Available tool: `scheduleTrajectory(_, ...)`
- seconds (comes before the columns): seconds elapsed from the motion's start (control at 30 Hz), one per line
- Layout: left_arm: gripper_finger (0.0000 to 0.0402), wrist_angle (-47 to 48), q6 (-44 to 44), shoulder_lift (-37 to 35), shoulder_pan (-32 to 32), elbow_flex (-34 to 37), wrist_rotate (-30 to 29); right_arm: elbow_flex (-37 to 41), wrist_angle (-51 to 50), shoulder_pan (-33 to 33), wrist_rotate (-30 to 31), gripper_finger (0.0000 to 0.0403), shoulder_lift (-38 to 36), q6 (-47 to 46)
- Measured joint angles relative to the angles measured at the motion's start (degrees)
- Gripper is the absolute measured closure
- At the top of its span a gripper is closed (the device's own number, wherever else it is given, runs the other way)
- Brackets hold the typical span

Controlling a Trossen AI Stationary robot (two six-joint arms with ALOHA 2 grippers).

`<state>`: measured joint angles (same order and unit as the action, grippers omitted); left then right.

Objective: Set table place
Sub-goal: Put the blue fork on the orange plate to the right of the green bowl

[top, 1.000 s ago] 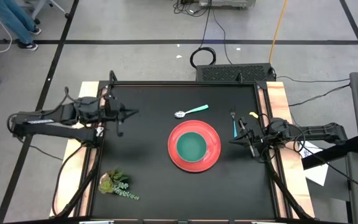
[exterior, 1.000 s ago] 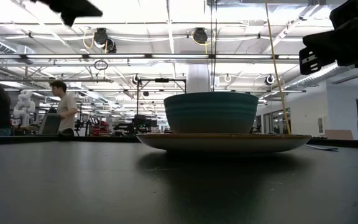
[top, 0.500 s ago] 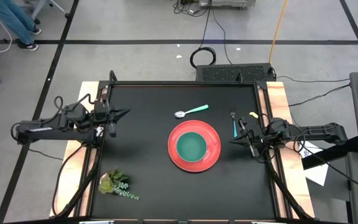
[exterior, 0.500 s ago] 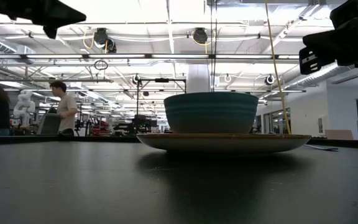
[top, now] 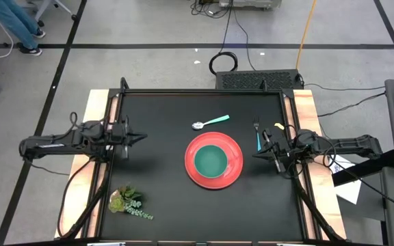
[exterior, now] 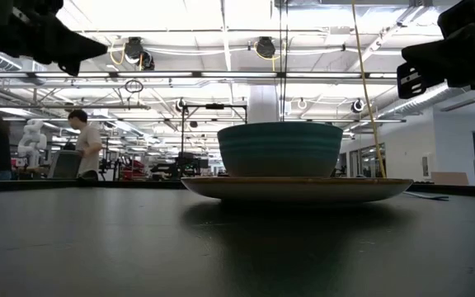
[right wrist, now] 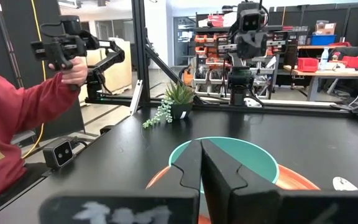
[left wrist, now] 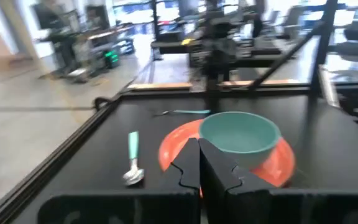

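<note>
A teal-green bowl [top: 211, 160] stands in the middle of a round red plate [top: 232, 172] right of the table's centre. A teal-handled spoon [top: 211, 121] lies on the table beyond the plate. A blue-handled fork [top: 257, 135] lies to the plate's far right. My left gripper [top: 141, 136] hangs shut and level above the table's left edge, pointing at the plate; its wrist view shows the shut fingers [left wrist: 215, 167] before the bowl [left wrist: 238, 132]. My right gripper [top: 255, 156] is shut at the right edge, close to the plate and next to the fork.
A leafy green sprig [top: 130, 203] lies at the near left corner. A small yellow thing [top: 279, 127] lies right of the fork. Beside the table a person in a red sleeve [right wrist: 17, 118] holds up a hand-held device [right wrist: 67, 46]. Black tabletop lies bare between my left gripper and the plate.
My left gripper has sunk and drawn back toward the table's left edge, tipping to level, shut throughout. Plate, bowl, spoon and fork have stayed where they were.
</note>
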<state>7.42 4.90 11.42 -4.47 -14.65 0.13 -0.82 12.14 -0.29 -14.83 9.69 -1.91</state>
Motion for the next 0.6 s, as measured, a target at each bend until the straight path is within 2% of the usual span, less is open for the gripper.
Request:
scheduleTrajectory(0.2, 0.0401, -10.3, 5.1, 0.0, 0.0, 5.0, 7.2, 0.0, 0.0, 0.0, 0.0, 0.0403, 0.0, 0.0)
scheduleTrajectory(0.37, 0.0401, -15.1, 7.7, 0.0, -0.1, 8.2, 7.4, 0.0, 0.0, 0.0, 0.0, 0.0403, 0.0, 0.0)
scheduleTrajectory(0.6, 0.0401, -15.3, 7.5, 0.0, -0.1, 8.6, 8.1, 0.0, -2.0, 0.0, 0.0, 0.0403, 0.0, 1.1)
